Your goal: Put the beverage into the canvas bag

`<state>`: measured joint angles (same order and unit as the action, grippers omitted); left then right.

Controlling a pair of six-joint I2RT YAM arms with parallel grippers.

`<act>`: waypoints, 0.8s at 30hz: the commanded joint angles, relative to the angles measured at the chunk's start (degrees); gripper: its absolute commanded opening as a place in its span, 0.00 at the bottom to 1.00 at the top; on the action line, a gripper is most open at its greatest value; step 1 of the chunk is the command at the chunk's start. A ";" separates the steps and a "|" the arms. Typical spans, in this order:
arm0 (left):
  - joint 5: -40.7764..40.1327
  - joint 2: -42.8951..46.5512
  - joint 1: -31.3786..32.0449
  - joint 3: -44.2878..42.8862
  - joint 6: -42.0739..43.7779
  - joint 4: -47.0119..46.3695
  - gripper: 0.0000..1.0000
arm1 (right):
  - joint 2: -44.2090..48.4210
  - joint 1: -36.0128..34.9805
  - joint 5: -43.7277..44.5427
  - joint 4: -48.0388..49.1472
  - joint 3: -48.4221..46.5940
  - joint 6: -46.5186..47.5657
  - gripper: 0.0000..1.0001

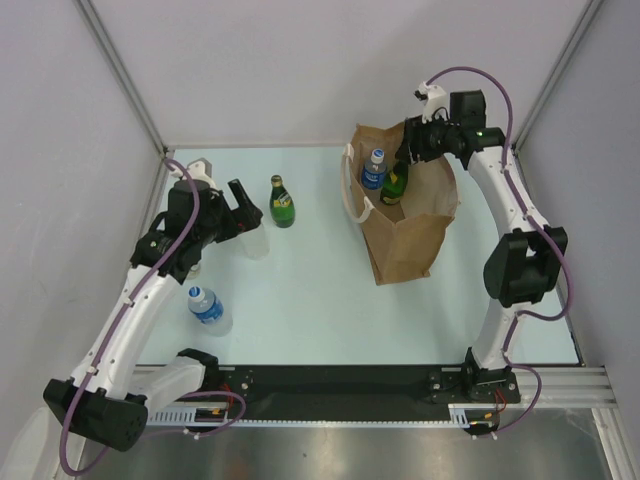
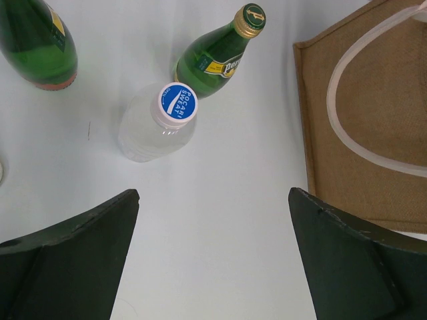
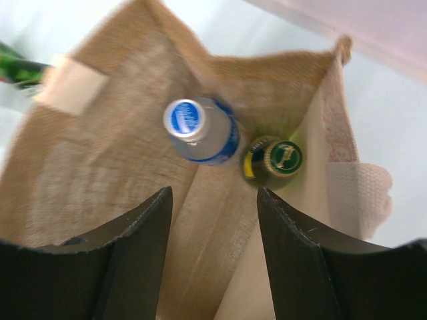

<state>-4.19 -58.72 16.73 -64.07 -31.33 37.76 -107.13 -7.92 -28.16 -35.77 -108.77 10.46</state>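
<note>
The tan canvas bag (image 1: 405, 225) stands upright at the back right, with a white handle (image 1: 352, 195). Inside it stand a clear bottle with a blue label (image 1: 375, 166) and a green bottle (image 1: 395, 184). My right gripper (image 1: 413, 141) hovers open and empty over the bag's mouth. In the right wrist view, its gripper (image 3: 213, 193) is above the bag (image 3: 100, 167), the clear bottle (image 3: 198, 131) and the green bottle (image 3: 277, 159). My left gripper (image 1: 245, 205) is open and empty above the table. In its wrist view (image 2: 213, 197) it has a Pocari Sweat bottle (image 2: 160, 123) ahead.
A green bottle (image 1: 282, 200) stands on the table left of the bag. A clear bottle with a blue label (image 1: 207, 305) stands near the left arm. The left wrist view shows two green bottles (image 2: 220, 53) (image 2: 37, 40) and the bag's side (image 2: 317, 120). Walls enclose the table.
</note>
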 commanded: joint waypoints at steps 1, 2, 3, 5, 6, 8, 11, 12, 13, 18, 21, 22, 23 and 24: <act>0.85 -0.61 -0.38 -1.05 0.31 -1.81 1.00 | -4.31 0.01 5.92 1.67 -2.32 -4.21 0.58; 0.85 -0.61 -0.38 -0.97 0.31 -1.81 1.00 | -5.53 0.01 7.75 1.84 -2.76 -5.52 0.59; 0.76 -0.61 -0.38 -0.88 0.22 -1.72 1.00 | -6.07 -0.07 8.82 2.10 -3.11 -6.41 0.58; 0.67 -0.35 -0.38 -0.35 -0.04 -1.72 1.00 | -6.94 -0.34 11.53 2.28 -3.46 -7.29 0.58; 0.58 -0.26 -0.38 -0.09 -0.39 -1.81 1.00 | -7.12 -0.60 12.07 2.54 -3.47 -7.29 0.58; 0.67 0.18 -0.38 0.61 -0.83 -1.81 1.00 | -7.30 -0.69 13.48 2.90 -3.12 -7.47 0.58; 0.84 0.18 -0.38 1.32 -1.27 -2.25 1.00 | -7.91 -1.39 15.15 3.69 -2.94 -7.56 0.59; 1.02 0.10 -0.38 1.41 -1.36 -2.42 1.00 | -8.79 -1.39 15.76 4.47 -3.20 -8.17 0.59; 1.11 0.01 -0.38 1.41 -1.36 -2.43 1.00 | -9.23 -1.74 16.64 4.57 -3.38 -8.17 0.59; 1.20 -0.78 -0.38 0.71 -0.93 -2.34 1.00 | -11.26 -2.45 17.00 6.85 -3.99 -8.61 0.57; 1.11 -0.70 -0.38 0.70 -0.84 -2.34 1.00 | -12.13 -2.80 17.00 7.73 -4.08 -8.44 0.45; 1.02 -0.70 -0.38 0.70 -0.84 -2.34 1.00 | -12.31 -2.97 17.09 7.73 -4.08 -8.18 0.44; 1.02 -0.61 -0.38 0.79 -0.92 -2.34 1.00 | -12.31 -3.15 17.26 7.91 -3.91 -7.91 0.43; 1.02 -0.61 -0.38 1.05 -1.01 -2.42 1.00 | -12.22 -3.06 17.61 8.52 -3.64 -7.56 0.43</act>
<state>-4.01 -59.59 16.73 -62.78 -31.66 37.39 -118.85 -10.50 -12.19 -30.81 -110.34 2.59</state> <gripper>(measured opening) 0.996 0.441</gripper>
